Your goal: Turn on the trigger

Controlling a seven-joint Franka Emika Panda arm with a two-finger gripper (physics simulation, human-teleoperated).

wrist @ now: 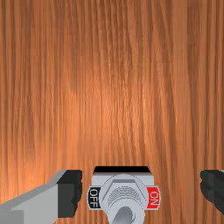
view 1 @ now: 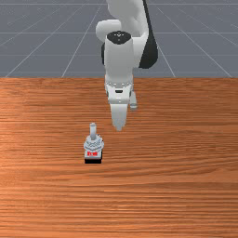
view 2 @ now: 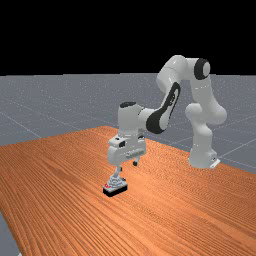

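Darker grain streaks the orange-brown table (view 1: 186, 195). The grey switch (wrist: 124, 180) has a black base (wrist: 122, 169), a red ON label (wrist: 153, 198) and a black OFF label (wrist: 94, 197), white-lettered. The pincer (view 2: 128, 166) is white, black-tipped.

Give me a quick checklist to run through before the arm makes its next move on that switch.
1. Switch standing upright on the table: ok.
2. Red ON label readable: ok, in the wrist view.
3. Pincer open: ok, fingers well apart.
4. Pincer at the lever: not ok, the front view shows a gap between them.
5. Lever already over to ON: cannot tell.
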